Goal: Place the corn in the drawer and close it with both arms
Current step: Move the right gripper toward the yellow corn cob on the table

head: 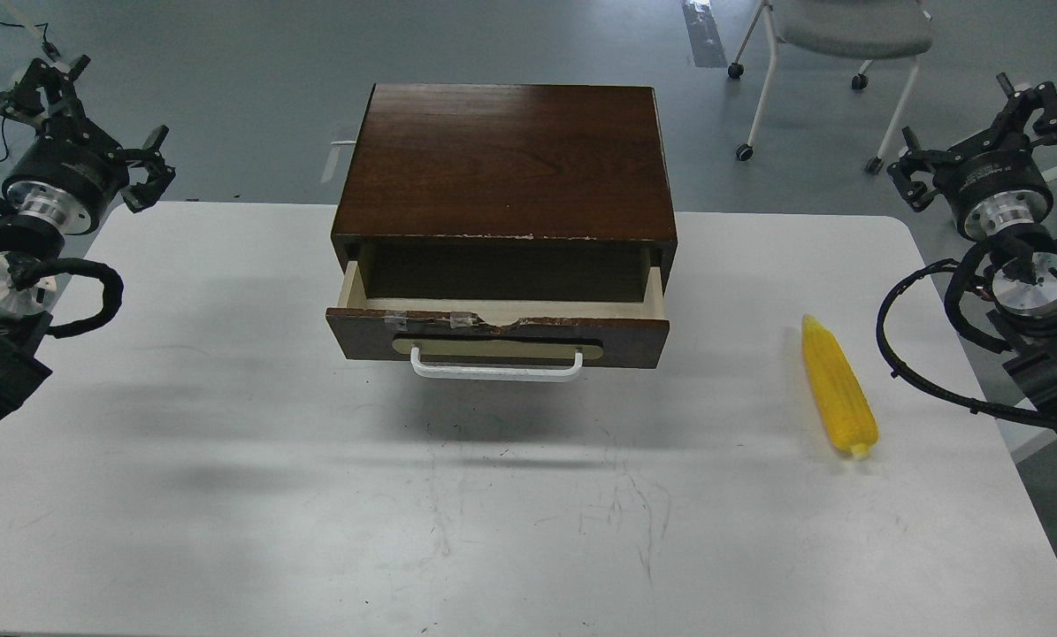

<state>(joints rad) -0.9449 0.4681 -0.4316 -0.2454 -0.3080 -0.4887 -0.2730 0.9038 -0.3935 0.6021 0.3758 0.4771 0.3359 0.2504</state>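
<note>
The yellow corn (838, 389) lies on the white table (227, 442) at the right, its pale stub end pointing toward me. The drawer (497, 341) is pulled partly out of a dark brown cabinet (506, 159) at the table's middle back; its white bar handle (495, 367) faces me and the inside looks empty. My left gripper (95, 111) is raised at the far left edge, open and holding nothing. My right gripper (979, 133) is raised at the far right, open and empty, well above and behind the corn.
A grey office chair (838, 35) on casters stands on the floor behind the table at the upper right. Looped black cables (926, 354) hang off the right arm beside the table's right edge.
</note>
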